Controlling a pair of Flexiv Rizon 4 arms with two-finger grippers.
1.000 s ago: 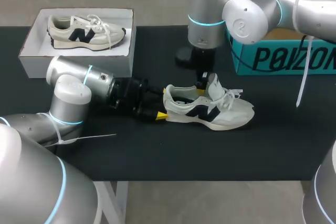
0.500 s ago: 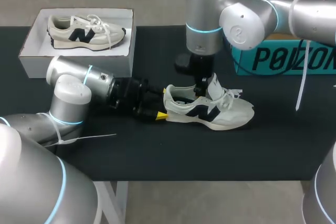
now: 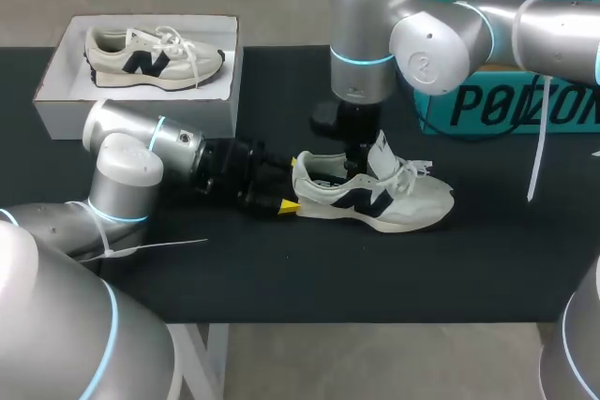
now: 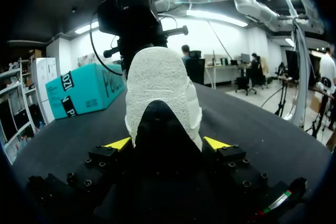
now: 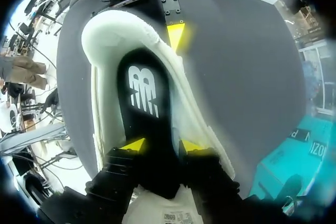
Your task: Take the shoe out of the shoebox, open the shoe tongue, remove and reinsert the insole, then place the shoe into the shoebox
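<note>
A white sneaker [image 3: 394, 196] with a dark logo lies on its sole on the black table [image 3: 281, 269], toe to the right. Its tongue [image 3: 381, 153] stands up. My left gripper [image 3: 292, 188] lies low on the table, shut on the shoe's heel [image 4: 157, 82], a yellow fingertip [image 4: 118, 144] on each side. My right gripper [image 3: 356, 168] comes straight down into the shoe's mouth. In the right wrist view its fingers [image 5: 134, 145] stand apart, and the black insole [image 5: 144, 95] lies flat inside the shoe [image 5: 105, 35], running under and between them.
An open white shoebox [image 3: 56, 91] at the back left holds a second, matching sneaker [image 3: 150, 55]. A teal carton [image 3: 506, 105] stands at the back right, behind my right arm. A white strap [image 3: 542, 142] hangs from that arm.
My right gripper's fingers have parted and sunk a little into the shoe's mouth, and the right arm has shifted slightly left. The left arm and the shoe have stayed still.
</note>
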